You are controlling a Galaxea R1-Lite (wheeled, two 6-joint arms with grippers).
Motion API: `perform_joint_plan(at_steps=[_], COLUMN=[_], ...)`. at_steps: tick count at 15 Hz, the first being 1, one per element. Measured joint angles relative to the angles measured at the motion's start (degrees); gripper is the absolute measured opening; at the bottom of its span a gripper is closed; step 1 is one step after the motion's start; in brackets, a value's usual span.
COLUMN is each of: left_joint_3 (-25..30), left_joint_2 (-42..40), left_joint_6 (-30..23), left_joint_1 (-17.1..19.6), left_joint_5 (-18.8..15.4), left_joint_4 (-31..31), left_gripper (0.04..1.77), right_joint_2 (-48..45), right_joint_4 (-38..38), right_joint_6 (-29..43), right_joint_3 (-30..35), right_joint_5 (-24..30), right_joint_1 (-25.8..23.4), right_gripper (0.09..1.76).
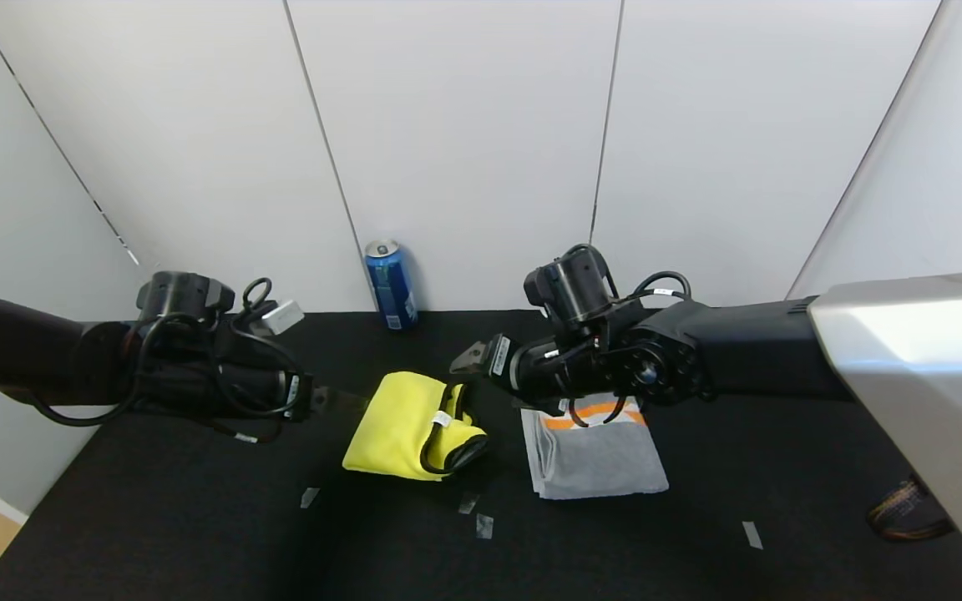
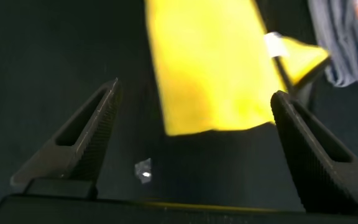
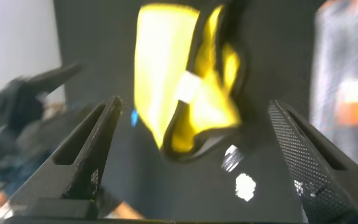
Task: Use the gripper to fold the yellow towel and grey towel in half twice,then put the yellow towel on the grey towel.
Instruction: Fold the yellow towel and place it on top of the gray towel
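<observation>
Towels lie folded side by side: yellow towel (image 1: 414, 427) awaits stacking on grey towel (image 1: 598, 455); left gripper (image 1: 339, 402) and right gripper (image 1: 471, 359) both spread, empty.

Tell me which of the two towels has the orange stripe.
The grey towel, lying folded under the right arm. The yellow towel beside it, on the robot's left, is plain with black trim and a white tag.
</observation>
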Motion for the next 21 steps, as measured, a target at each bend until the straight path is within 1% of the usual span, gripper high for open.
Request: perform_joint_plan(at_steps=[1,3,5,8,13,15,17,21], left_joint_3=[0.5,1.1,1.0,1.4,2.3,2.6,2.7,2.4], left_joint_2=[1.4,4.5,7.1,8.9,9.0,8.9,8.7,8.2], left_joint_6=[0.0,0.0,0.0,-0.1,-0.1,-0.1,-0.1,-0.1], left_joint_1=[1.3,3.7,4.7,3.8,2.2,1.8,1.4,-0.6], left_joint_5=[-1.0,-2.0,-2.3,-2.5,-2.7,-3.7,-3.7,-3.8], left_joint_4=[0.0,-0.2,0.0,0.0,-0.1,-0.1,-0.2,-0.4], left_gripper=[1.69,1.70,1.70,1.70,1.71,1.71,1.71,1.71], right_joint_2=[0.2,0.9,2.0,3.3,5.7,6.4,7.0,7.7], right_joint_4=[-0.1,0.0,0.0,0.0,0.2,0.1,0.1,1.0], right_joint_6=[0.8,1.7,1.9,1.6,1.9,2.0,2.1,2.0], right_joint_3=[0.1,0.3,0.2,-0.4,-3.3,-3.5,-3.6,-3.2], right_joint_5=[1.5,2.2,2.3,2.5,2.4,2.3,2.2,1.8], right_joint_1=[0.4,1.0,2.1,3.1,3.5,4.2,4.7,5.2], right_gripper=[1.71,1.71,1.71,1.71,1.71,1.71,1.71,1.71])
